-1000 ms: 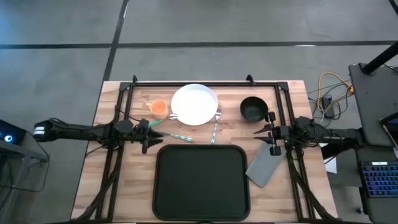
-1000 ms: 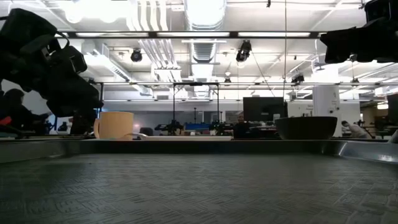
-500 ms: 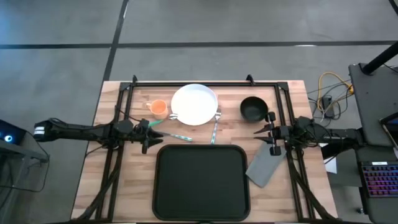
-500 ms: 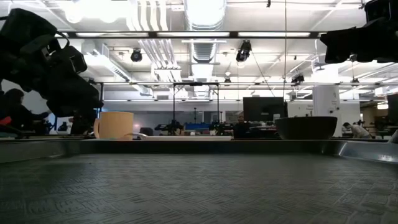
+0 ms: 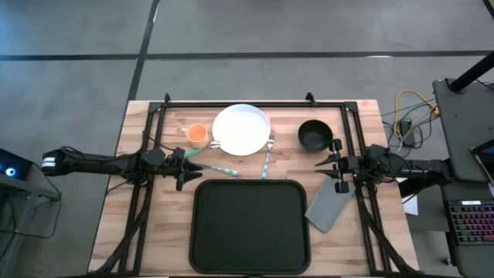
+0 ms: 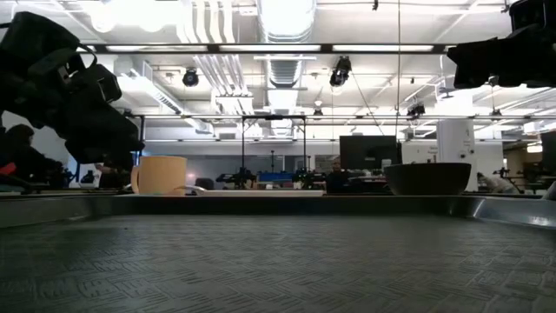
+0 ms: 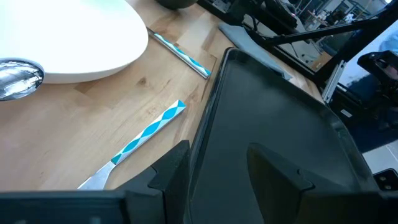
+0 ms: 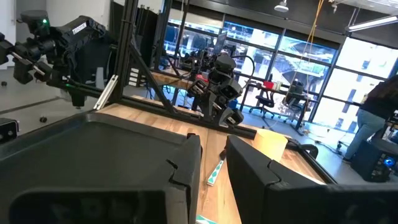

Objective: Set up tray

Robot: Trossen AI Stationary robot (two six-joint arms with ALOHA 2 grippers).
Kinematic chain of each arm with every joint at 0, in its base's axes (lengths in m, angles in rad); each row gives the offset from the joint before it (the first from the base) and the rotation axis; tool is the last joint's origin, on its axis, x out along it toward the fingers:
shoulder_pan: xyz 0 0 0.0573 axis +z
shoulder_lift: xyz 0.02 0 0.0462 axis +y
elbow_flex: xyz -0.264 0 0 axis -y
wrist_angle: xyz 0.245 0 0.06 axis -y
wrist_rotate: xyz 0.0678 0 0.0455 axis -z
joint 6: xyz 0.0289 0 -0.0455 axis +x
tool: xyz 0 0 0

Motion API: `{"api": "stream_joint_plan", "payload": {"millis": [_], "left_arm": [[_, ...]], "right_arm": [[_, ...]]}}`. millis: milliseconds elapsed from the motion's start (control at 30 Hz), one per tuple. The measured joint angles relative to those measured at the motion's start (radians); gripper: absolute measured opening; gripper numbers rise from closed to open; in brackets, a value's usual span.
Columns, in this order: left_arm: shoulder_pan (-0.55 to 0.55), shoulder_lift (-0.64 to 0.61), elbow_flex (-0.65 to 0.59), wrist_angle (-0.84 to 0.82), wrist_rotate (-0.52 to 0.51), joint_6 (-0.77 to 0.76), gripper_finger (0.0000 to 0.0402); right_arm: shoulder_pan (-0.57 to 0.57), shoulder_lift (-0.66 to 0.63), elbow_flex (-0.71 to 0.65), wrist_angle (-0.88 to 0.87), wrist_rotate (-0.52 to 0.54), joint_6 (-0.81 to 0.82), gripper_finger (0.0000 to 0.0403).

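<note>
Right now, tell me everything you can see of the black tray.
The tray is a large black rectangle with rounded corners and a low raised rim, and it looks like matte plastic. The low view shows a fine diamond tread on its floor. It lies flat on the wooden table at the near edge, centred between the two arms, with nothing in it. The grey napkin lies close by its right side, and a blue-patterned utensil handle lies just off its far left corner. No fingers touch it.

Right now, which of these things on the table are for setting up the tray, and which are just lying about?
For the job: tray, white plate, orange cup, black bowl, grey napkin, the cutlery by the plate.

Just there: cables, keyboard, both beyond the right arm.
</note>
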Motion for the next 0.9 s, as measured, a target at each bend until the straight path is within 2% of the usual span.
{"api": "stream_joint_plan", "payload": {"millis": [767, 833, 900], "left_arm": [[0.000, 0.000, 0.000, 0.000, 0.000, 0.000, 0.0141], [0.000, 0.000, 0.000, 0.000, 0.000, 0.000, 0.0141], [0.000, 0.000, 0.000, 0.000, 0.000, 0.000, 0.0141]], "right_arm": [[0.000, 0.000, 0.000, 0.000, 0.000, 0.007, 0.0068], [0.000, 0.000, 0.000, 0.002, -0.003, 0.123, 0.0068], [0.000, 0.000, 0.000, 0.015, 0.002, 0.315, 0.0068]]}}
